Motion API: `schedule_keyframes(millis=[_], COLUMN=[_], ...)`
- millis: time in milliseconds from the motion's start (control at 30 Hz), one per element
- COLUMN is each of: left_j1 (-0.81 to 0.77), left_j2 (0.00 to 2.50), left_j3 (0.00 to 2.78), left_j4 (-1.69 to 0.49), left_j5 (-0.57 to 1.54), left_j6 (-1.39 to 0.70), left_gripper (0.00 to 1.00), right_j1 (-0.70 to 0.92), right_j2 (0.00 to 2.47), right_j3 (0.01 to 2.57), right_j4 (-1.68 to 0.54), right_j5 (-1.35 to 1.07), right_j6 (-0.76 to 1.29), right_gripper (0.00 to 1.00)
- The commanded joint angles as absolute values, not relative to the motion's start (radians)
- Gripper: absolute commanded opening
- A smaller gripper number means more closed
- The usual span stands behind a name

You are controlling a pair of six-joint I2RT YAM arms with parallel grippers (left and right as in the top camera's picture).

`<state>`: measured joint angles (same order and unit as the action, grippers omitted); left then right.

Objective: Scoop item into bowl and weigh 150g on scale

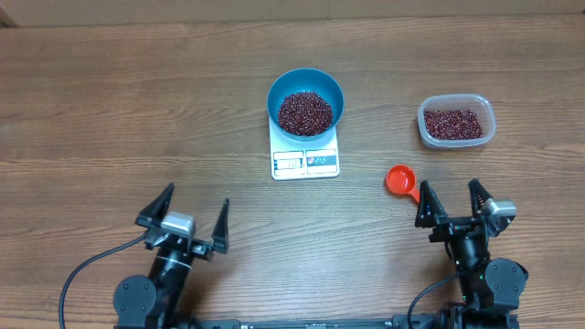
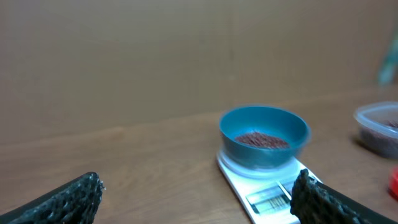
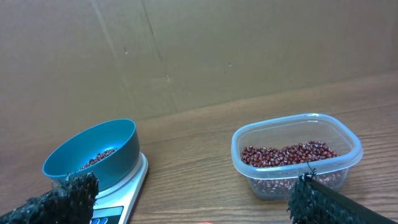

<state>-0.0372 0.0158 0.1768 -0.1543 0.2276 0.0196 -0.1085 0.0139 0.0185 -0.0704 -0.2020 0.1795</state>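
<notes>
Beans (image 1: 305, 112) sit in the blue bowl (image 1: 279, 87) on the scale (image 1: 305, 163) mid-desk (image 1: 110, 110), the red scoop (image 1: 399, 180) lies loose at right, and the left fingers (image 1: 157, 206) and right fingers (image 1: 479, 195) are spread empty: scooping seems done, weight unreadable.

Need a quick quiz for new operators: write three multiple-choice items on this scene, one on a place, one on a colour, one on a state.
1. Where does the blue bowl stand?
A) on the white scale
B) on a plate
C) inside a box

2. What colour is the scoop lying by the right gripper?
A) green
B) red-orange
C) white

3. How do the left gripper and the right gripper stand?
A) both shut
B) left shut on the scoop
C) both open, holding nothing

Answers:
1 A, the scale's display edge sticks out from under the bowl.
2 B, it shows bright red-orange from overhead.
3 C, each pair of fingers is spread wide with nothing between.
</notes>
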Motion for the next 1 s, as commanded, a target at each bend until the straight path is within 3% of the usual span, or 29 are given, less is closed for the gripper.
schedule_keyframes(millis=[0, 167, 967], left_j1=[-0.03, -0.03, -0.014], left_j2=[0.002, 0.002, 0.002], left_j3=[0.114, 0.046, 0.004], left_j4=[-0.076, 0.009, -0.073], left_j5=[0.119, 0.1, 0.068], left_j6=[-0.034, -0.033, 0.065], left_gripper=[1.0, 1.0, 1.0], right_j1=[-0.1, -0.1, -0.1], right_j2=[0.003, 0.003, 0.003], right_j3=[0.008, 0.008, 0.008], right_j4=[-0.065, -0.065, -0.065], right_j5=[-0.191, -0.191, -0.191], right_j6=[0.178, 0.178, 0.178], right_gripper=[1.0, 1.0, 1.0])
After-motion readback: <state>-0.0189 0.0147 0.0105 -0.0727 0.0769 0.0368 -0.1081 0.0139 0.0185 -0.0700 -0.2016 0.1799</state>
